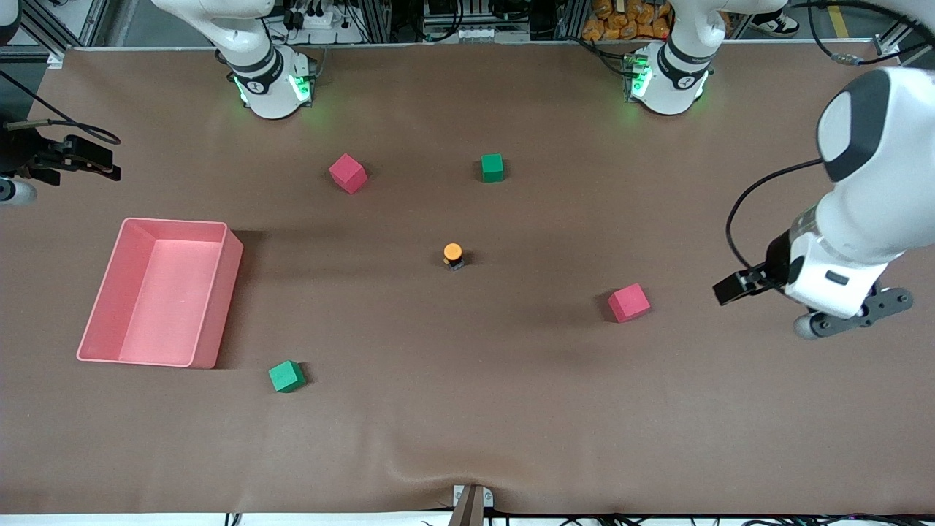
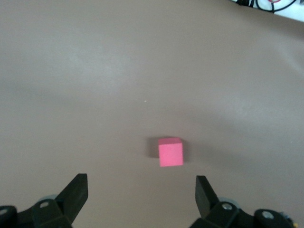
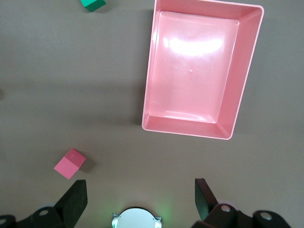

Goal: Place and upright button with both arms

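The button (image 1: 453,255), a round orange cap on a small black body, stands cap up near the middle of the table. It shows partly at the bottom right corner of the left wrist view. My left gripper (image 1: 736,286) hangs open and holds nothing over the left arm's end of the table, well away from the button. In the left wrist view its fingers (image 2: 76,190) spread wide, with a red cube (image 2: 170,153) on the table ahead of them. My right gripper (image 1: 108,165) is open and holds nothing over the right arm's end of the table. Its fingers (image 3: 76,197) frame that arm's own base.
A pink bin (image 1: 219,307) (image 3: 148,95) lies toward the right arm's end. One red cube (image 1: 347,173) (image 3: 70,163) and one green cube (image 1: 492,167) sit farther from the front camera than the button. Another red cube (image 1: 628,302) and another green cube (image 1: 286,376) (image 3: 92,4) sit nearer.
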Robot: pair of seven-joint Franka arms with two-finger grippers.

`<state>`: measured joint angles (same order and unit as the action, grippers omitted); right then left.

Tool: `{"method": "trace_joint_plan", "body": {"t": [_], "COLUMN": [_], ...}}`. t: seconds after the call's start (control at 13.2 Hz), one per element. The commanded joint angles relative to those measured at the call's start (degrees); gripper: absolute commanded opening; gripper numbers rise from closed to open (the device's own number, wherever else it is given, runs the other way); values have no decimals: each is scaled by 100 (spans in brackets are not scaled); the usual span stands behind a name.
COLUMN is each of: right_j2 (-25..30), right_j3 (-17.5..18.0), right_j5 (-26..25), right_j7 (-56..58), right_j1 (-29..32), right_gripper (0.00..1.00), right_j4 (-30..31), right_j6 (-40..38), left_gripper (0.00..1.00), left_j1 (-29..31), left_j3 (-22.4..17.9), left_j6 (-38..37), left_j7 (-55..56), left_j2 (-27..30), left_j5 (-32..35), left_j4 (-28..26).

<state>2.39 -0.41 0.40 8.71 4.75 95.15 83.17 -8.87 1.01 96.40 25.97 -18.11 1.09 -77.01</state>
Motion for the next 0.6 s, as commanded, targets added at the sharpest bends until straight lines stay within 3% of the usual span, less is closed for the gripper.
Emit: {"method": "trace_joint_plan", "body": {"t": [0.0, 0.3, 0.53], "right_j2": [95, 95, 86], "right_j3": [6, 6, 6], "right_j5": [30, 30, 30], "right_j7": [8, -1, -1], "right_j1": [9, 9, 9], "right_gripper": [100, 100, 100], "right_j4": [74, 83, 83], "right_j6": [15, 15, 24], "left_gripper": [100, 100, 100], "left_j1": [394, 859, 887], "left_j3": [57, 65, -136], "left_j6": [1, -8, -254], "left_j7": [-670, -1532, -2096], "left_j2": [736, 1536, 1609], "left_j5": [-3, -3, -3], "left_j4": [-848, -1526, -1396]}}
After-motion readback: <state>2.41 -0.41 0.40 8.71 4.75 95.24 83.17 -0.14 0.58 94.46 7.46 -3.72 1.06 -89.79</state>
